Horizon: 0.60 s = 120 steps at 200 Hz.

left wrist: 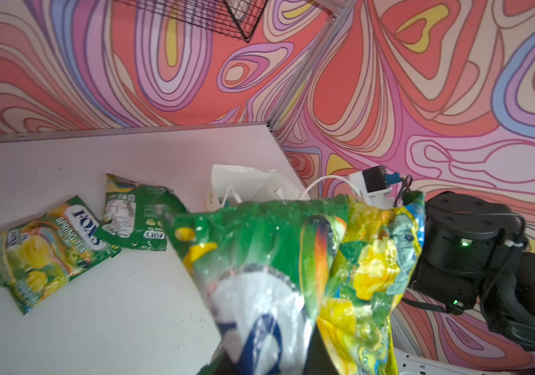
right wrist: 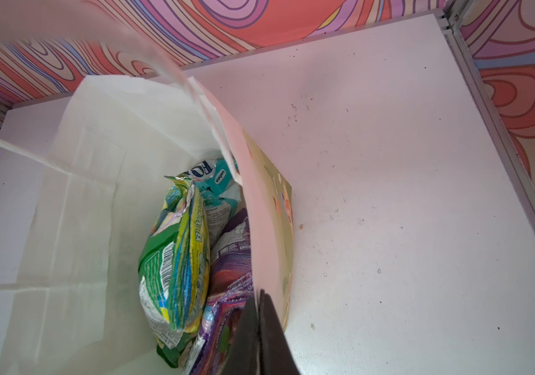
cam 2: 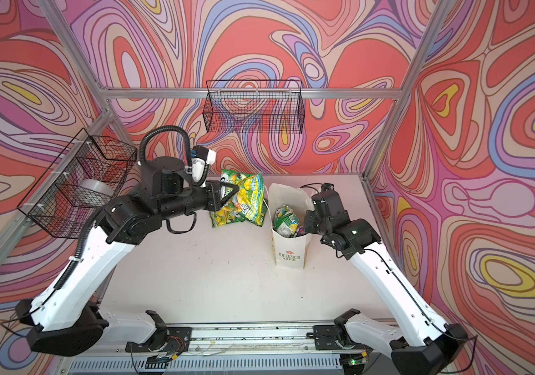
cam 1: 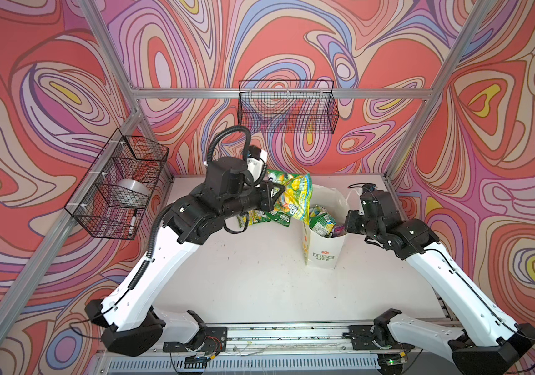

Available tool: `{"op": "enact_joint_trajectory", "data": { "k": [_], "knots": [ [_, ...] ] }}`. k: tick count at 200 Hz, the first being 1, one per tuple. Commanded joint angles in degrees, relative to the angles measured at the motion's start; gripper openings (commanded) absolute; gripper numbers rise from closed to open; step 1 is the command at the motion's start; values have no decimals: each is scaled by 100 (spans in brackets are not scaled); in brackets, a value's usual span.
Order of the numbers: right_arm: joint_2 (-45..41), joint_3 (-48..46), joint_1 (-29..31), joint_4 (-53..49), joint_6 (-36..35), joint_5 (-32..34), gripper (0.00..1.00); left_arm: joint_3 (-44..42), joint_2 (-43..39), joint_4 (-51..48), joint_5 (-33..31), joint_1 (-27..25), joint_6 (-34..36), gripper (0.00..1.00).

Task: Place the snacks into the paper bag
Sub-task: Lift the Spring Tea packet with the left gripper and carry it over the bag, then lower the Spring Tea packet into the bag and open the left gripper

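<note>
Left fingers [cam 2: 219, 194] grasping a green-yellow FOX'S packet [cam 2: 246, 194]; right fingers [right wrist: 249, 331] clenched on the wall of the paper bag [cam 2: 288, 250].
The gripped packet hangs clear of the white surface [cam 2: 210, 276], just beside the bag's open mouth. The bag stands upright right of centre, with a green packet [right wrist: 175, 266], a teal packet [right wrist: 214, 181] and a purple packet [right wrist: 230, 276] inside. Two more lie on the surface left of the bag: a face-up packet [left wrist: 42, 253] touching a back-up packet [left wrist: 136, 214].

Green-and-yellow candy packets [cam 2: 249, 194]; one purple packet [right wrist: 230, 279] and one teal packet [right wrist: 219, 185] lie inside the white paper bag [cam 2: 288, 246]. White tabletop [cam 2: 210, 276], black wire baskets [cam 2: 253, 110]; walls [cam 2: 487, 162] swirled in coral, lilac, blue and yellow.
</note>
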Motion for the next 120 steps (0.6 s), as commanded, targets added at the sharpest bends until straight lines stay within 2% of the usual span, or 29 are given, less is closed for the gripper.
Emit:
{"op": "enact_joint_trajectory", "data": {
  "k": [1, 35, 68, 120],
  "knots": [
    [-29, 170, -3, 78, -56, -169, 0, 534, 592, 495, -31, -293, 399, 14],
    [15, 240, 2, 20, -53, -221, 0, 995, 1464, 939, 441, -493, 474, 14],
    [16, 276, -7, -2, -27, -285, 0, 1564, 2278, 858, 517, -663, 1100, 14],
    [33, 383, -4, -96, -18, -304, 0, 1627, 2825, 723, -423, -665, 2788, 14]
  ]
}}
